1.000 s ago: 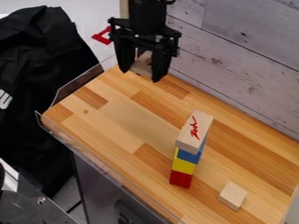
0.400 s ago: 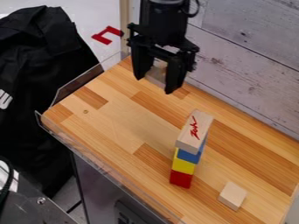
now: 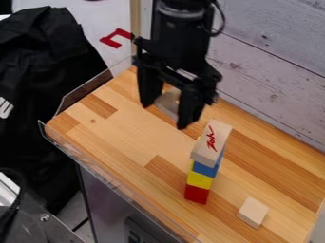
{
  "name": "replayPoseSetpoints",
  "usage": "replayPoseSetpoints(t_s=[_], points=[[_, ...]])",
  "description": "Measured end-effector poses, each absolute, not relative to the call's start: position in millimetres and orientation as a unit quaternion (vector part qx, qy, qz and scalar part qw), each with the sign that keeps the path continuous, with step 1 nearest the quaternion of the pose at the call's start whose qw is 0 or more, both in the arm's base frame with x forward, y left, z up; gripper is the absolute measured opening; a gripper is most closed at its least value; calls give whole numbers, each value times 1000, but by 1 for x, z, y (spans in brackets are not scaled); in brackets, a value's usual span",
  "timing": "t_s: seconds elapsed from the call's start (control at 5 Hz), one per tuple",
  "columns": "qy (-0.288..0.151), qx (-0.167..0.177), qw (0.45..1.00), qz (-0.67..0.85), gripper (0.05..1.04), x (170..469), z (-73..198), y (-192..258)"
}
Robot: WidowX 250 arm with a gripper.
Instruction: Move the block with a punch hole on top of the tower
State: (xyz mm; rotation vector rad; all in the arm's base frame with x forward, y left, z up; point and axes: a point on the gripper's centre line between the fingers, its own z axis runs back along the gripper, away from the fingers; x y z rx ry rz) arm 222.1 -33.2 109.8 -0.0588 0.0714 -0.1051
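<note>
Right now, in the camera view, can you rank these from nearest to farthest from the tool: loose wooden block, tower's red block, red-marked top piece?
1. Red-marked top piece: crowning the tower, toward the picture's lower right from the tool.
2. Red block: the tower's bottom.
3. Loose wooden block: picture's lower right.

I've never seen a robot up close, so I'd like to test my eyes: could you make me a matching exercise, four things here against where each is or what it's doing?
Things
1. Red block
2. Gripper
3. Block with red writing
4. Yellow block

Places or states
A. Top of the tower
B. Between the blue block and the red one
C. Bottom of the tower
D. Holding a wooden block

Pairs: 1-C, 2-D, 3-A, 4-B
</note>
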Motion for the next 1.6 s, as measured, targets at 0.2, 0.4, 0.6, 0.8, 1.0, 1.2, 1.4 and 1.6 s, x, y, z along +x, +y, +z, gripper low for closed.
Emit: replayPoseSetpoints(t_s=[0.2,0.4,0.6,0.8,1.0,1.2,1.4,1.6], points=[[32,-29,997,-65,809,208,106,-40],[31,-28,996,-76,810,202,104,-48],[28,-25,996,-77,809,202,103,-51],[36,-20,995,-94,809,203,95,-58],[37,-18,995,-96,809,208,89,-60],[36,-16,994,-104,810,215,87,-64],[40,-13,994,-106,810,217,84,-64],[38,-13,993,-107,809,221,83,-65]])
